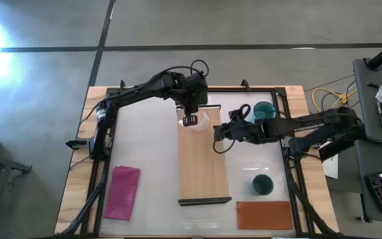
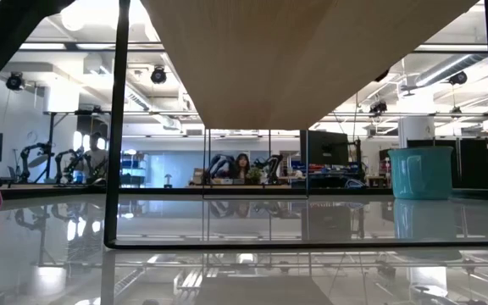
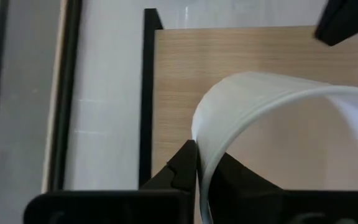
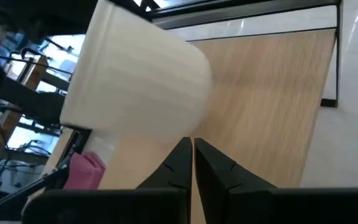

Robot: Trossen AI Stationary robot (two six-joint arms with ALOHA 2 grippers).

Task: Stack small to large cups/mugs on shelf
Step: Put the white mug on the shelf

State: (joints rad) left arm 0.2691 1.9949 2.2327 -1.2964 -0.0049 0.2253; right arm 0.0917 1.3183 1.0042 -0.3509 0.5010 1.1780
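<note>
The white mug [image 1: 198, 119] is at the far end of the light-wood shelf [image 1: 204, 166], under my left gripper [image 1: 190, 120], which is shut on it. It fills the left wrist view [image 3: 291, 137] and shows ahead in the right wrist view [image 4: 142, 81]. My right gripper [image 1: 219, 138] is shut on nothing at the shelf's right edge, close to that mug. The teal mug [image 1: 264, 111] stands on the table right of the shelf's far end and also shows in the low view [image 2: 420, 172]. The dark green mug [image 1: 262, 184] stands on the table near the shelf's near right corner. My left gripper pinches the white mug's rim wall [image 3: 199, 140], one finger inside the mug and one finger [image 3: 182, 168] outside it. The fingers come from above, pointing down. The mug is upright over the shelf's far end; whether its base rests on the board I cannot tell.
A magenta cloth [image 1: 123, 192] lies near the table's near left corner, and a reddish-brown mat [image 1: 264, 214] at the near right. The shelf stands raised on a dark frame [image 2: 119, 127]; its underside [image 2: 312, 59] shows in the low view. Most of the board is bare.
</note>
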